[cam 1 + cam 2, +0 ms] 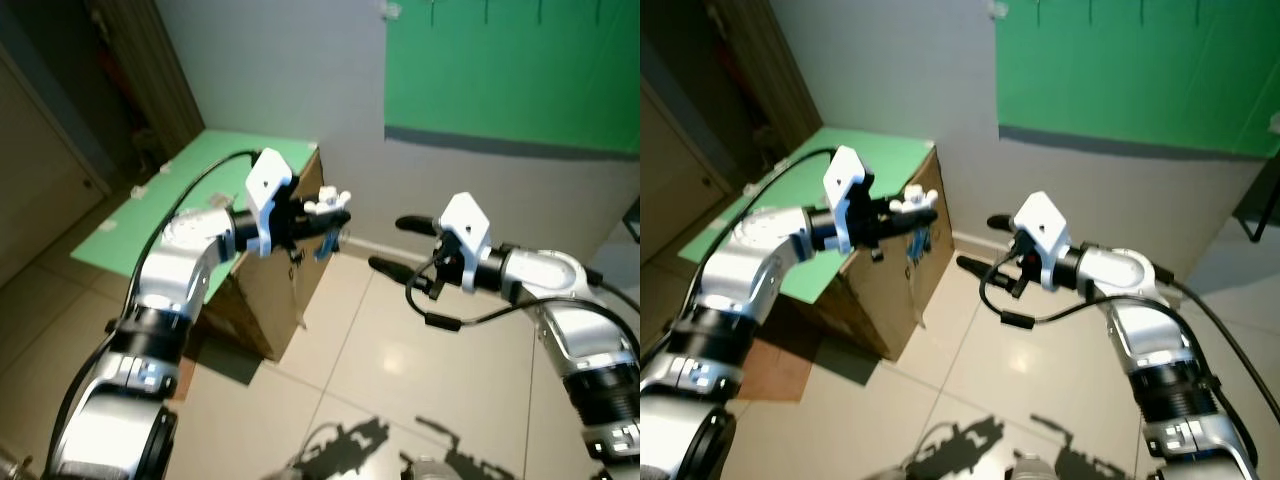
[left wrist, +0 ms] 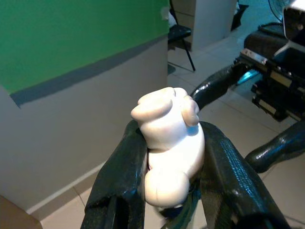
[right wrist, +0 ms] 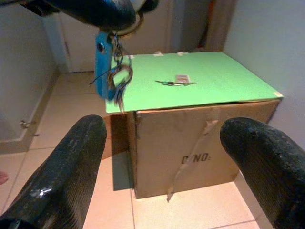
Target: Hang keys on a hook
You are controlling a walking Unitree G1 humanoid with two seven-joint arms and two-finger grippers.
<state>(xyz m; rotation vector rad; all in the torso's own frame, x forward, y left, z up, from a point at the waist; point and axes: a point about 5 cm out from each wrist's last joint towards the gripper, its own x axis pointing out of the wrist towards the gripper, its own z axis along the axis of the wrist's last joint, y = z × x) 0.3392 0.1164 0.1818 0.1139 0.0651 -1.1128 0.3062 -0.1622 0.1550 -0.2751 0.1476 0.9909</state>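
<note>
Left pincer (image 1: 335, 215) clamps glossy white figurine keychain (image 2: 169, 143); right pincer (image 1: 390, 245) spread, empty.

Box (image 1: 285, 290) blocks low left – room ahead to wall (image 1: 300, 70).

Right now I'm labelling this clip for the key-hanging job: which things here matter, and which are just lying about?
Belongs to the job:
- left gripper, shut on the white figure keychain
- blue tag and keys dangling beneath it
- green wall panel

Lying about:
- cardboard box
- second keys on its green top
- right gripper, open
</note>
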